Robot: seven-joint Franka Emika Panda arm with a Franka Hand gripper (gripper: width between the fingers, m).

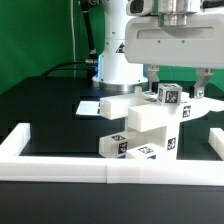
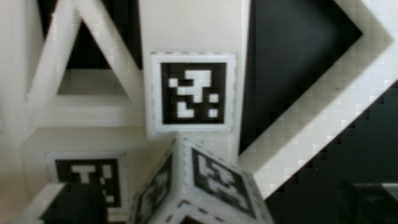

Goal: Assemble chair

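Observation:
The chair (image 1: 140,122) is a cluster of chunky white tagged blocks standing just behind the front border wall. A small tagged cube-like piece (image 1: 170,95) sits on top of it at the exterior view's right. My gripper (image 1: 178,90) hangs straight over this cube, its two fingers spread wide on either side with gaps showing, so it is open and holds nothing. In the wrist view the same cube (image 2: 205,185) fills the near field, corner toward the camera. Beyond it lie a tagged slab (image 2: 191,90) and slanted white bars. My fingertips are not clear there.
A low white border wall (image 1: 100,172) runs along the front and up the exterior view's left side (image 1: 18,140). The marker board (image 1: 90,107) lies flat on the black table near the robot base (image 1: 118,65). A green backdrop stands behind.

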